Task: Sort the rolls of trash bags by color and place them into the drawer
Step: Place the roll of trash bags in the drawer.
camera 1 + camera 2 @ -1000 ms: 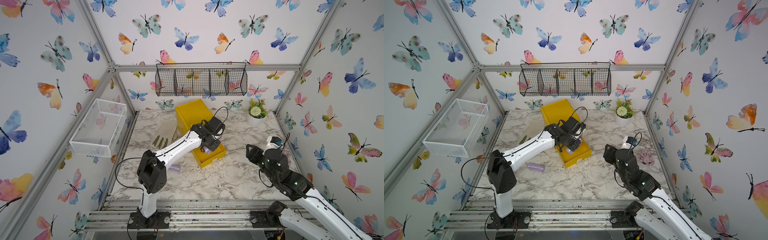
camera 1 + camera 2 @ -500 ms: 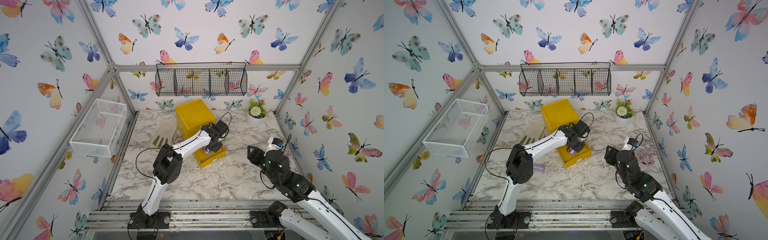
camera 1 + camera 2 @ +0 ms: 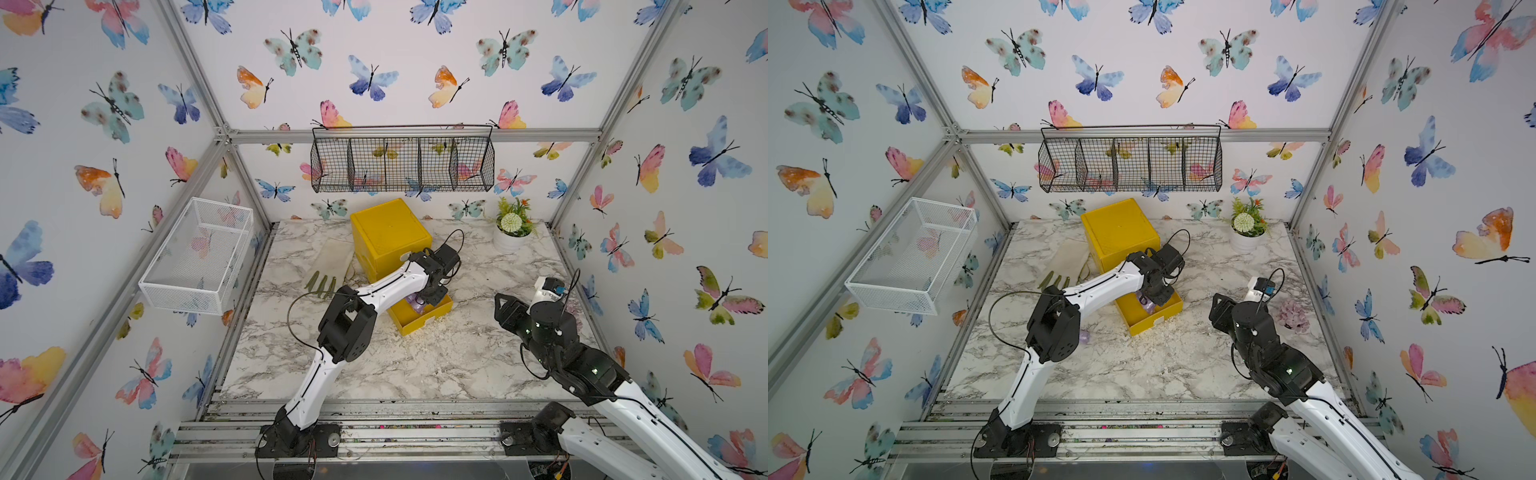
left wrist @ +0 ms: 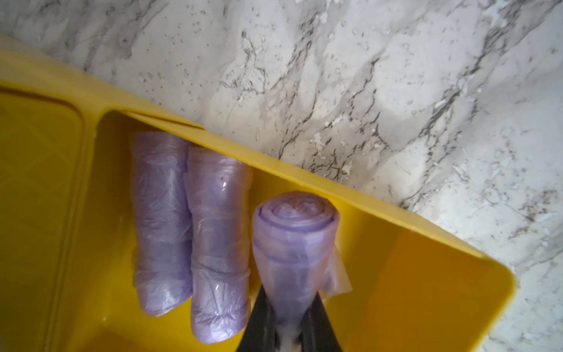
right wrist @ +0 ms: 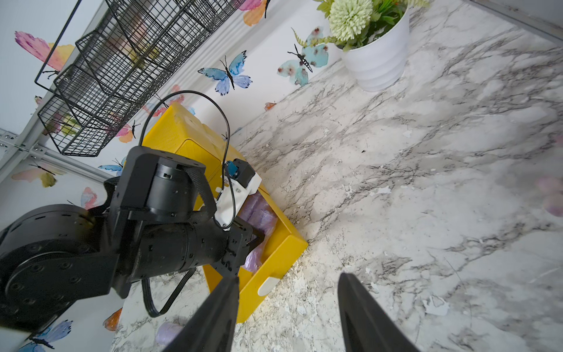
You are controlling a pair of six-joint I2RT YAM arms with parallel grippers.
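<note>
A lilac roll [image 4: 294, 231] is pinched at one end by the closed left gripper [image 4: 288, 304] over the yellow drawer [image 4: 304, 179]. It is held beside two lilac rolls [image 4: 217, 237] laid side by side within. These are shown clearly by the left wrist view alone; in both top views they are largely hidden behind that gripper. What seems another lilac roll [image 5: 169, 332] is seen, blurred, on the marble table [image 5: 426, 183]. The right gripper [image 5: 289, 277] is parted and empty.

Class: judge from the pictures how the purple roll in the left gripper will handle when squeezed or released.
Probably soft: the purple roll pinches narrow where the left gripper clamps it. Being round, it may roll; the drawer wall should stop it.
</note>
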